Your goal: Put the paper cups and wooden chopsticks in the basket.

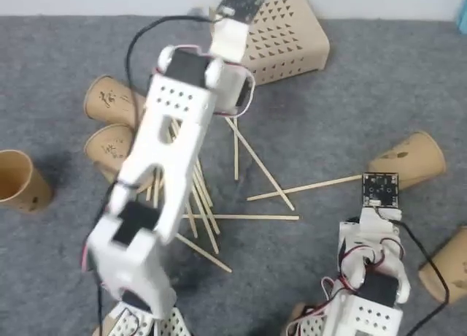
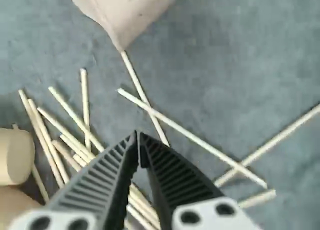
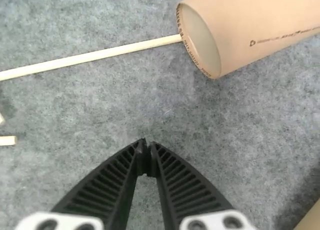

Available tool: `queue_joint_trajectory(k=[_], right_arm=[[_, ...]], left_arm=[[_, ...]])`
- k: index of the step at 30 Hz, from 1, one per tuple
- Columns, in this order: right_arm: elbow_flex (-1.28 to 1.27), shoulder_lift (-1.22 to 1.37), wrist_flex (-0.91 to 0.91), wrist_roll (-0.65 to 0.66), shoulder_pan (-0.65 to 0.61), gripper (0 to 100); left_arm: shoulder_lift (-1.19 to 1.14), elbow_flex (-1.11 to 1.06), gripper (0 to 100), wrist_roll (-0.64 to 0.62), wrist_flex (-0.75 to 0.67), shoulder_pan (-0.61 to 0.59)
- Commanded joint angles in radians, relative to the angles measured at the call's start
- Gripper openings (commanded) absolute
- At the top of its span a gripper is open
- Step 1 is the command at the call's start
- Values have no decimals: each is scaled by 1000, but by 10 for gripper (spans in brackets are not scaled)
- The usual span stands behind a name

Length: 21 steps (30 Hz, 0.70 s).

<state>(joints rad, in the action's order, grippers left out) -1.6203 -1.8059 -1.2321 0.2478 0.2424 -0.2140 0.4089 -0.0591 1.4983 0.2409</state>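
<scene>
Under me lies a grey carpet with a short, speckled nap, and it covers the whole surface I work on. In the high view a pale, plain band borders it at twelve o'clock; I cannot tell whether it is wall or bare floor. A sliver of blue-green sits at the edge near two o'clock. The light is soft and even, and the shadows on the pile are faint.
</scene>
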Motion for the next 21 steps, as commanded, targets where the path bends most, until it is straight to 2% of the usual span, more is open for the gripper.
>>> queue_joint_trajectory(k=[1, 11, 17, 21], right_arm=[[18, -10, 1, 9, 5, 8], [18, -10, 1, 9, 10, 8], [18, -10, -1, 9, 12, 8], [18, -12, -4, 9, 8, 8]], left_arm=[[218, -331, 13, -6, -279, -44], [348, -961, 176, -11, -1014, -68], [322, -1107, 200, -8, -1372, -68], [183, -1107, 200, 126, -1553, -54]])
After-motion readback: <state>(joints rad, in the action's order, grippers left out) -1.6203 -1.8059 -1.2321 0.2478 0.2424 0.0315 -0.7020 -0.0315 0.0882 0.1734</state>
